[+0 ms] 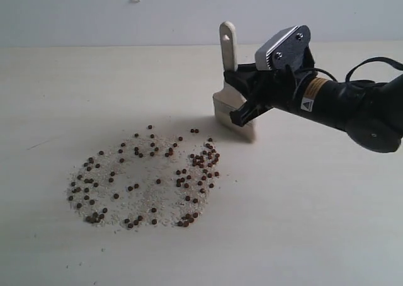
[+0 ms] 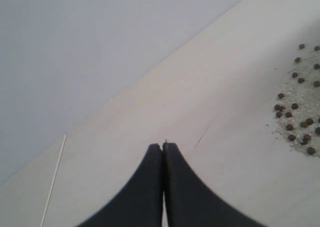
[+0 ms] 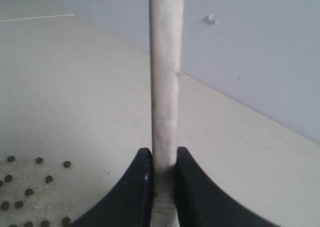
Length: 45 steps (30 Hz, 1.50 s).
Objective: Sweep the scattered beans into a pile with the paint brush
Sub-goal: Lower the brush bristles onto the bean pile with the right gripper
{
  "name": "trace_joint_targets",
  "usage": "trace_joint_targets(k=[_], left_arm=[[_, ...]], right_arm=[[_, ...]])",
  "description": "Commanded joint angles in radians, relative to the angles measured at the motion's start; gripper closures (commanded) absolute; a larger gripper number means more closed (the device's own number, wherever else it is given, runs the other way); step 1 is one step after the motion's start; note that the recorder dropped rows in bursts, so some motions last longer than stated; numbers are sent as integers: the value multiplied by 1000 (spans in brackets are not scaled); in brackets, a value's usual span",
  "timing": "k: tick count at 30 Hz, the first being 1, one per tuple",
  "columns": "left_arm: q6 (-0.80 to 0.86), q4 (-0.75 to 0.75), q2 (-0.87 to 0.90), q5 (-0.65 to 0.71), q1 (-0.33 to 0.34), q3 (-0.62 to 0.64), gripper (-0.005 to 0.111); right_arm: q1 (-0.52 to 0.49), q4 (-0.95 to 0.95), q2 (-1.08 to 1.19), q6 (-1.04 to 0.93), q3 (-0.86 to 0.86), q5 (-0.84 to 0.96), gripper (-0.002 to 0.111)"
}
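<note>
Reddish-brown beans (image 1: 154, 172) lie scattered in a rough ring among fine white crumbs on the pale table; some show in the left wrist view (image 2: 300, 112) and the right wrist view (image 3: 30, 187). The paint brush (image 1: 230, 91) stands upright behind the beans' right side, handle up, bristles (image 1: 234, 121) at the table. My right gripper (image 1: 247, 87) is shut on its handle (image 3: 165, 87), which runs up between the two black fingers. My left gripper (image 2: 163, 146) is shut with nothing in it, over bare table left of the beans; it is outside the exterior view.
A grey wall (image 1: 126, 15) rises along the table's far edge. My right arm (image 1: 352, 106) reaches in from the right with a cable over it. A thin pale line (image 2: 54, 179) marks the table near the left gripper.
</note>
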Motion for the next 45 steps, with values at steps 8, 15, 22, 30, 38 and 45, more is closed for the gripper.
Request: trace_joint_targets(k=[8, 15, 22, 30, 38, 45], left_arm=[[-9, 1, -6, -2, 3, 0, 107], [-9, 1, -6, -2, 3, 0, 107], [-9, 1, -6, -2, 3, 0, 107], [-9, 1, -6, -2, 3, 0, 107], [-9, 1, -6, -2, 3, 0, 107], [-9, 1, -6, -2, 3, 0, 107]], right_arm=[[283, 441, 38, -175, 6, 87, 108], [401, 628, 38, -182, 6, 74, 108], [482, 702, 38, -135, 6, -7, 108], [499, 779, -7, -202, 6, -71, 108], [499, 817, -124, -583, -7, -78, 108], [350, 67, -104, -385, -183, 182, 108]])
